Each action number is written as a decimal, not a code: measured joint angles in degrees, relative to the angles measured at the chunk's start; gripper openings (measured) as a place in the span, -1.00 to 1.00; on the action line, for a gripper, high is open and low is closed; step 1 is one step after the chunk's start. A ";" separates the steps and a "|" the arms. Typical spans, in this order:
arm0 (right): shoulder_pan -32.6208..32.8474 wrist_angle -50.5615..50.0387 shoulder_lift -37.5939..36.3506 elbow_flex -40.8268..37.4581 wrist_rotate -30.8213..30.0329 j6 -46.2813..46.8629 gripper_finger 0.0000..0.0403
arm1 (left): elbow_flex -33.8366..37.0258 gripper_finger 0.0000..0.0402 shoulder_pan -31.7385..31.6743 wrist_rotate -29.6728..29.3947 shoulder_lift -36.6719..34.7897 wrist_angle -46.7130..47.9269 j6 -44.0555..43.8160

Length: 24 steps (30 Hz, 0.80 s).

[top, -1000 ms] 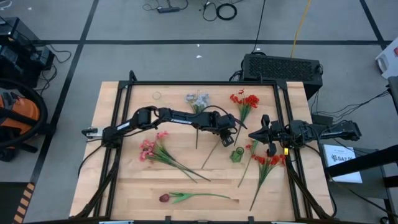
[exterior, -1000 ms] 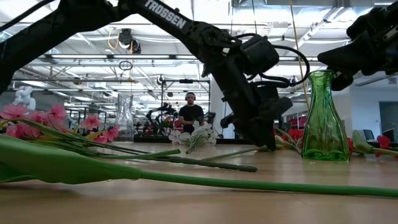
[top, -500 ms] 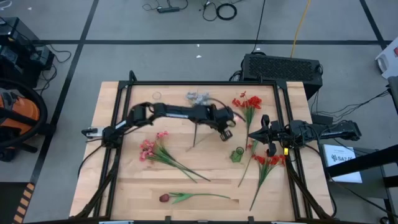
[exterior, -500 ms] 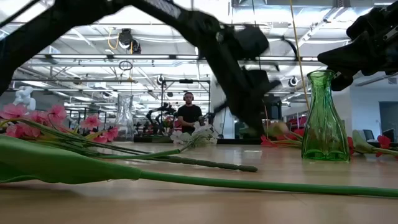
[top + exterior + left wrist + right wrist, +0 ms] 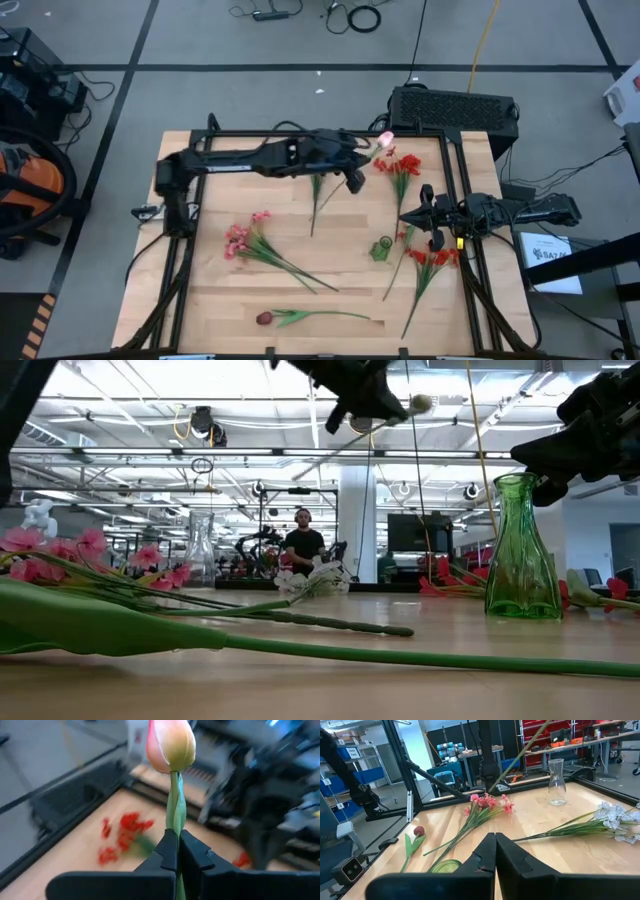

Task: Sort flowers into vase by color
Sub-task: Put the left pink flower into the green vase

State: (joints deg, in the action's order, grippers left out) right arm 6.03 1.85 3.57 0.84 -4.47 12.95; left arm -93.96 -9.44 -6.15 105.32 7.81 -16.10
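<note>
My left gripper (image 5: pixel 368 152) is high over the table's far side, shut on a pink tulip (image 5: pixel 170 745) whose bud (image 5: pixel 385 140) sticks out past the fingertips. The green vase (image 5: pixel 381 248) stands right of centre. Red flowers (image 5: pixel 398 165) lie far right and more red ones (image 5: pixel 432 258) near right. Pink blossoms (image 5: pixel 240 238) lie left of centre. A dark red tulip (image 5: pixel 264 319) lies by the near edge. The grey-blue bunch (image 5: pixel 615 815) lies at the far side, under the left arm. My right gripper (image 5: pixel 405 215) waits shut at the right edge. My left gripper pinches the tulip's green stem (image 5: pixel 174 822) between its two fingers, a short way below the bud. The fingers come from the table's left, nearly level. The tulip is lifted clear, bud uppermost, and the long stem (image 5: pixel 340 452) slants down behind the gripper.
A clear glass vase (image 5: pixel 556 782) stands at the far left of the table. Black frame rails (image 5: pixel 320 133) run along the table's edges. A person (image 5: pixel 305 545) sits in the room beyond. Bare wood lies between the pink blossoms and the green vase.
My left gripper has risen from the tabletop near the green vase and gone toward the far edge, tipping from steeply downward to nearly level. It has carried the pink tulip up with it. The tulip lay on the wood before and now hangs clear.
</note>
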 joint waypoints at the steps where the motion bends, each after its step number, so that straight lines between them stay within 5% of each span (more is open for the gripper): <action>1: -0.01 0.00 0.01 0.00 0.00 0.02 -1.00 | 3.56 -0.98 -0.25 1.41 -1.71 -5.02 -0.08; 9: 0.00 0.00 0.02 0.00 0.00 0.02 -1.00 | 32.16 -0.98 -1.17 6.75 -7.60 -66.02 -10.18; 13: 0.01 0.00 0.02 0.00 0.00 0.02 -1.00 | 37.61 -0.98 0.69 6.45 -3.12 -90.54 -8.82; 16: -0.01 0.00 0.04 0.00 0.00 0.00 -1.00 | 36.56 -0.98 3.42 6.50 0.90 -97.56 -5.03; 24: -0.01 -0.02 0.04 0.00 0.00 0.00 -1.00 | 24.86 -0.99 9.54 11.49 7.54 -96.33 11.42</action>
State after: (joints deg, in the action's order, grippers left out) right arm 6.02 1.83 3.62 0.84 -4.47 12.95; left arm -69.09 0.10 5.34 112.86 -88.52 -4.69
